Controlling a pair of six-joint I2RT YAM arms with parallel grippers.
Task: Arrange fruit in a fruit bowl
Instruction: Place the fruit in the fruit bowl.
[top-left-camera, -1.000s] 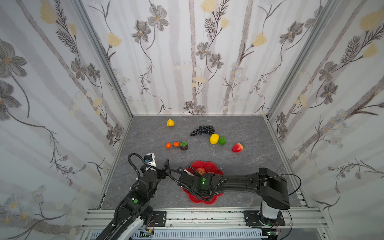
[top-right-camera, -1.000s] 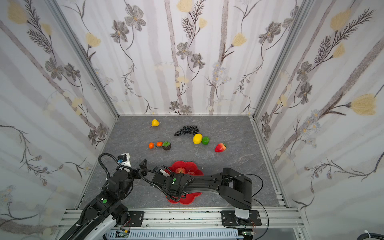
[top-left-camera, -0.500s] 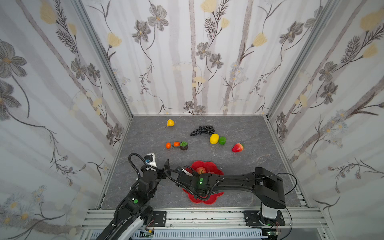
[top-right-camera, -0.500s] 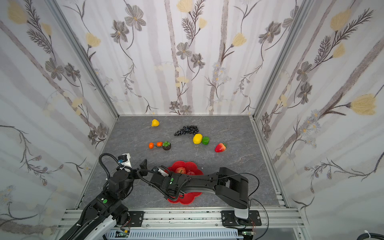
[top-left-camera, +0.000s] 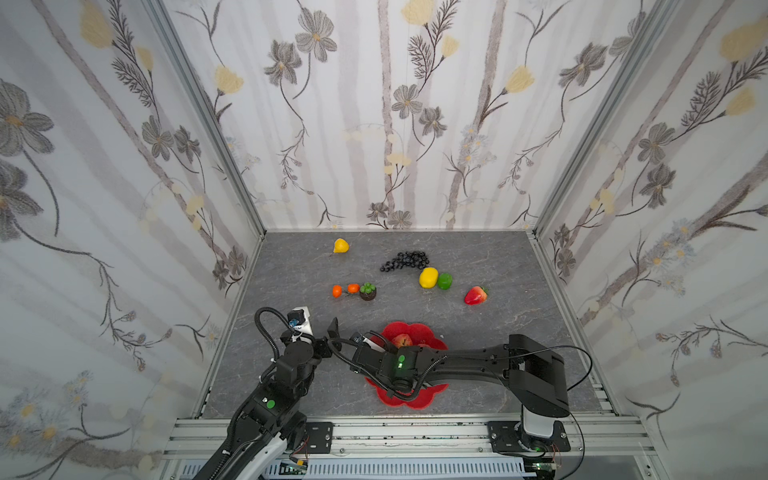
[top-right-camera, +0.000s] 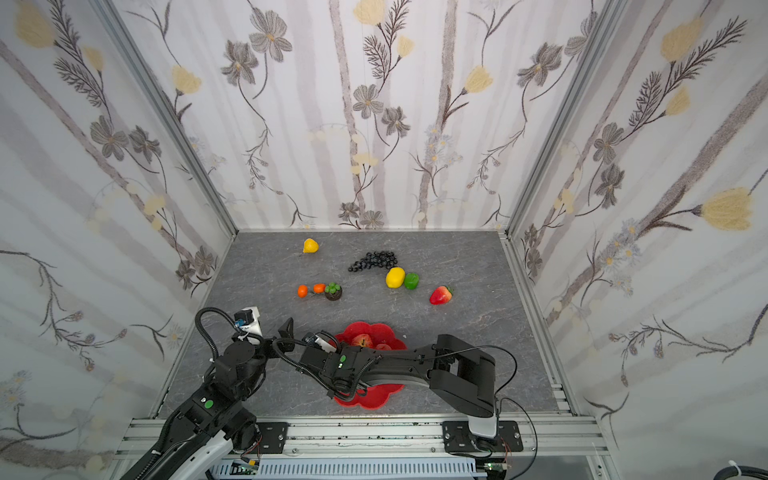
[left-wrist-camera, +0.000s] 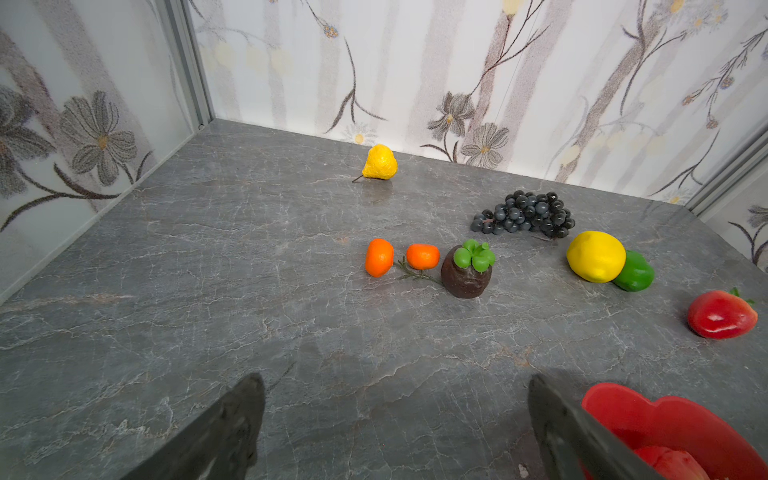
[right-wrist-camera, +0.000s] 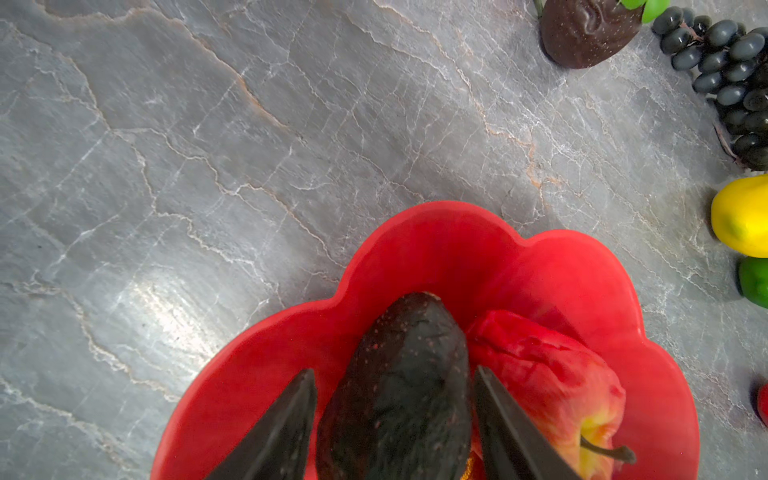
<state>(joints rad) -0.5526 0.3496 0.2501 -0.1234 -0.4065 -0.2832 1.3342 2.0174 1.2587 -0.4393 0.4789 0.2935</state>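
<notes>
In the scalloped glossy red bowl (right-wrist-camera: 415, 249), the right tool (right-wrist-camera: 394, 370) stands spread around a black pebbled avocado (right-wrist-camera: 415, 332), apparently to leave it there.

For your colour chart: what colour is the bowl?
The bowl is red; right wrist view shows best.

No text can be read anywhere; the fruit bowl's (right-wrist-camera: 582, 266) gold mark (right-wrist-camera: 468, 468) is mostly hidden by the avocado (right-wrist-camera: 399, 382).
</notes>
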